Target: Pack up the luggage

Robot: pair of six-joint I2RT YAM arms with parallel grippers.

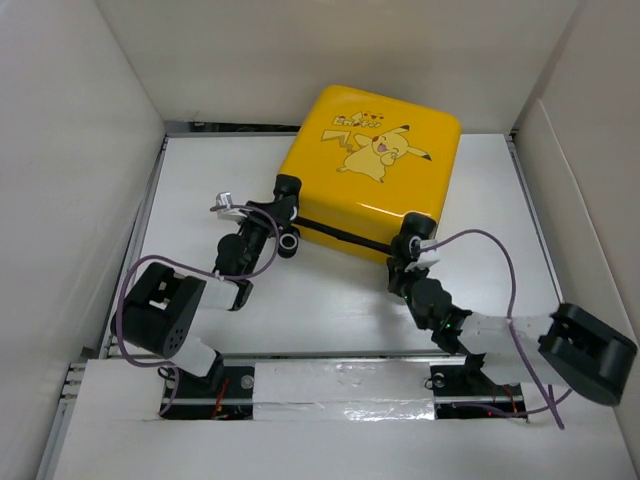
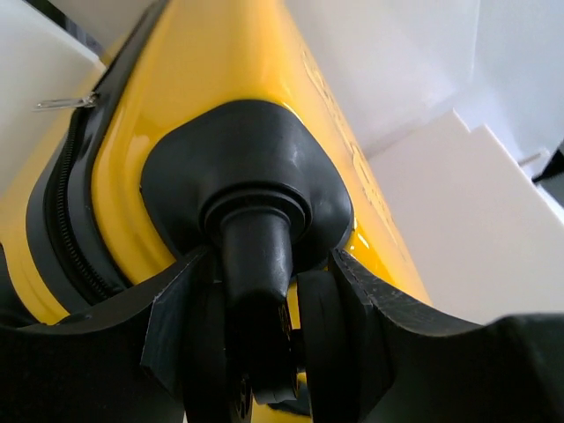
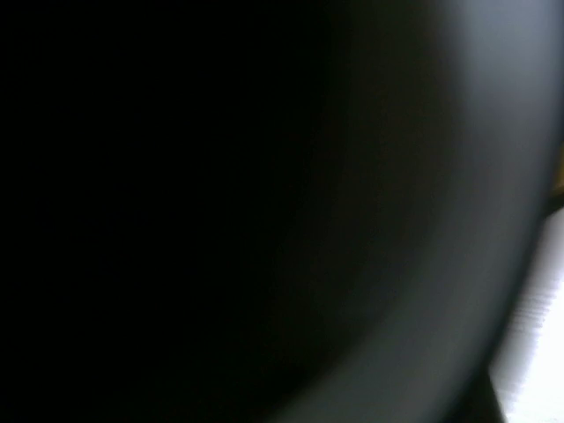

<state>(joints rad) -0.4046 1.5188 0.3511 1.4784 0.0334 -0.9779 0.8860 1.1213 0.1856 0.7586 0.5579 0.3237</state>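
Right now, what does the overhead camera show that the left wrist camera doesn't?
Only overhead: the whole closed suitcase on the table, its cartoon facing up, and the right gripper at its near right corner.
Only left wrist: a close look at the left gripper clamped on either side of a black wheel, plus the teeth of the zipper.
Both: the yellow shell, the black zipper band and that wheel corner.

We see little but a dark blurred surface point(image 3: 220, 211) filling the view (too close to identify), greying toward the right. A white strip point(image 3: 536, 352) shows at the lower right edge, with a faint yellow sliver point(image 3: 560, 176) above it.
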